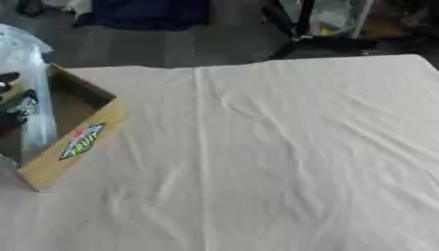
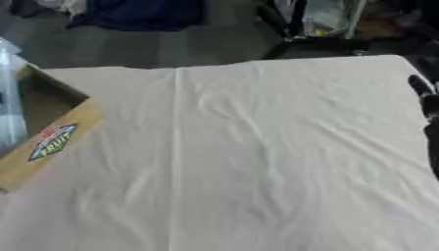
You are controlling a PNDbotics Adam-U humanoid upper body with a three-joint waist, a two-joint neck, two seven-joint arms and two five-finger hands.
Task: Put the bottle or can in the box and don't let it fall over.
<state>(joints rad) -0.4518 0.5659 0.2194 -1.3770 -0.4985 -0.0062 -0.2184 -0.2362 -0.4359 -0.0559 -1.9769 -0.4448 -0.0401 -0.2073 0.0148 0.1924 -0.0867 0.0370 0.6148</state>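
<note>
**A:** What is on the table [image 1: 283,162]?

**B:** A wrinkled, cream-coloured cloth [image 2: 257,186] covers it, with a long crease running from the far edge toward the camera. At the left edge sits an open cardboard box [image 1: 79,142] with brown walls. A colourful diamond-shaped label [image 1: 82,141] shows on its near wall.

**A:** Where is the bottle?

**B:** A clear plastic bottle [image 1: 36,98] stands upright at the far left, inside the box or right against its left side; I cannot tell which. It is pale and see-through, and part of it runs out of the picture.

**A:** And the robot's hands?

**B:** The left hand [image 1: 12,105] shows as dark and silver parts at the left edge, right against the bottle. Too little of it is visible, so I cannot tell how its fingers are set. The right hand [image 2: 426,105] is a dark shape at the right edge of the right eye view, over the cloth, well apart from the box. Its fingers are open.
</note>
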